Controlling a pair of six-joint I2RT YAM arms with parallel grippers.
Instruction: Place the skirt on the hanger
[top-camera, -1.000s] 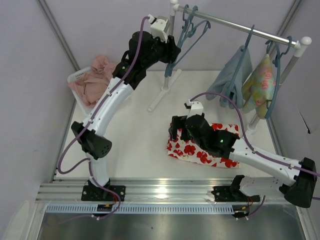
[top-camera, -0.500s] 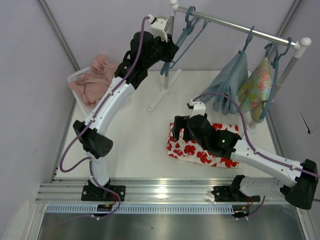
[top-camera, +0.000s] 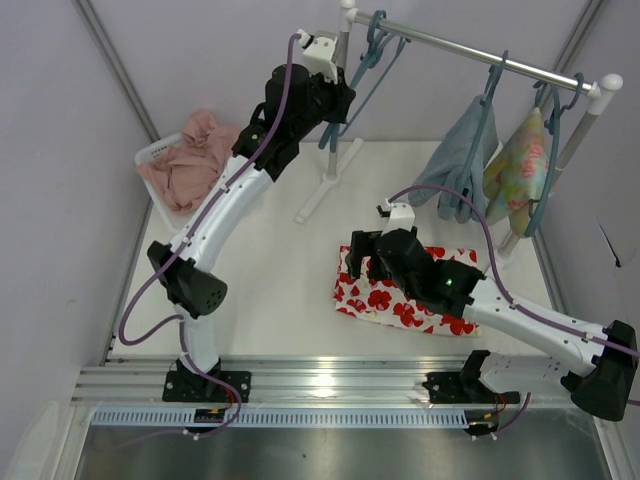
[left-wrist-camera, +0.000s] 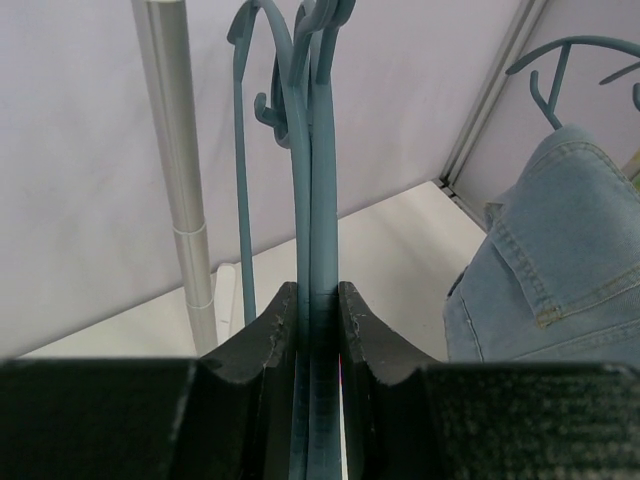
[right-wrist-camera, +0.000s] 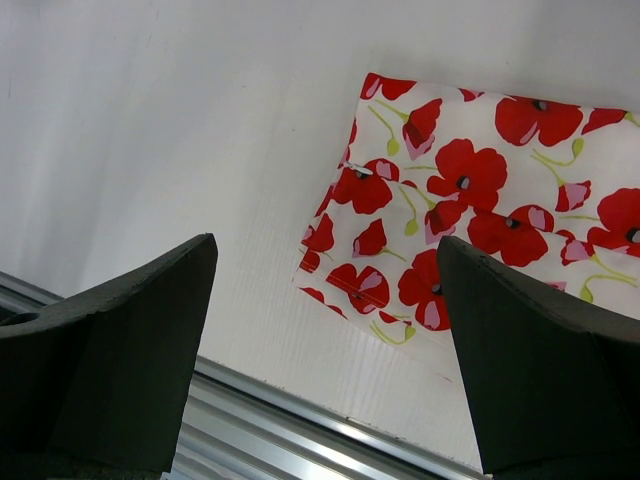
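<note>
Clamping the hanger (left-wrist-camera: 318, 200) edge-on, the left gripper (left-wrist-camera: 318, 300) holds it hook-up at the far rail's (top-camera: 470, 48) left end. Near and right of it, the skirt (right-wrist-camera: 470, 190) lies flat on the table (top-camera: 280, 270), long axis left-right, directly beneath the right gripper (right-wrist-camera: 325, 260), whose fingers spread wide, empty, over its left edge.

Jaws clamped on teal hanger (left-wrist-camera: 318, 200), silver pole (left-wrist-camera: 178, 150) left, denim garment (left-wrist-camera: 560, 260) right

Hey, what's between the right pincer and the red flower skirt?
Nothing. In the right wrist view the open right pincer hangs over a corner of the skirt, only air between them.
</note>
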